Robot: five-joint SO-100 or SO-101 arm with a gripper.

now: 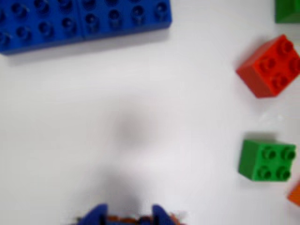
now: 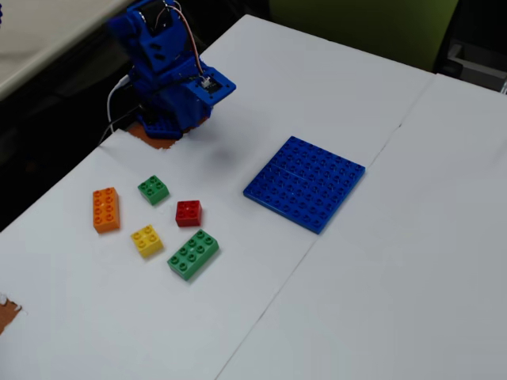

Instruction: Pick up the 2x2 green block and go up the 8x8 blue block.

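Note:
The 2x2 green block (image 1: 267, 160) sits on the white table at the right of the wrist view; in the fixed view (image 2: 153, 189) it lies left of centre among the other bricks. The 8x8 blue block (image 1: 84, 21) lies flat at the top left of the wrist view and in the middle of the fixed view (image 2: 305, 182). Only the two blue tips of my gripper (image 1: 129, 215) show at the bottom edge, apart, with nothing between them, well left of the green block. The blue arm (image 2: 170, 79) is folded at the table's far left edge.
A red 2x2 brick (image 1: 272, 65) (image 2: 188, 212) lies beside the green block. A longer green brick (image 2: 192, 253), a yellow brick (image 2: 147, 240) and an orange brick (image 2: 105, 209) lie nearby. A seam (image 2: 348, 190) runs across the table.

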